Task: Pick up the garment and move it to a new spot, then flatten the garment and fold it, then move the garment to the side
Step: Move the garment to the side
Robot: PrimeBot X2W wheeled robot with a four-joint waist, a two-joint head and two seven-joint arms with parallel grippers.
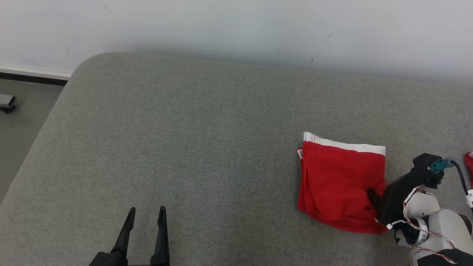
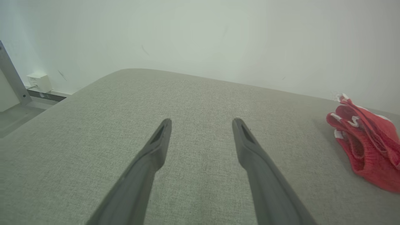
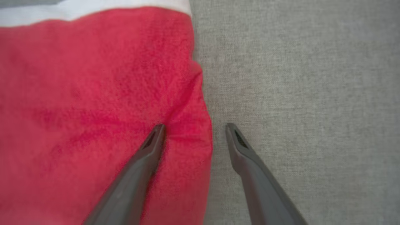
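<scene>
In the head view, we see the folded red knit garment with a white waistband [image 1: 340,184] lying flat toward the right of the grey fabric-covered tabletop [image 1: 184,129]. It is well apart from the left pincer [image 1: 146,210], which rests near us with its fingers apart, clear of the work. The right arm [image 1: 439,225] reaches to the garment's near right corner.

Along the left wrist, red cloth shows at the right, probably that garment edge-on.

Along the right wrist, the right pincer [image 3: 194,126] stands spread across the garment's right edge, one finger on cloth and the other over bare tabletop. We judge it poised to pinch that edge for the move aside.
</scene>
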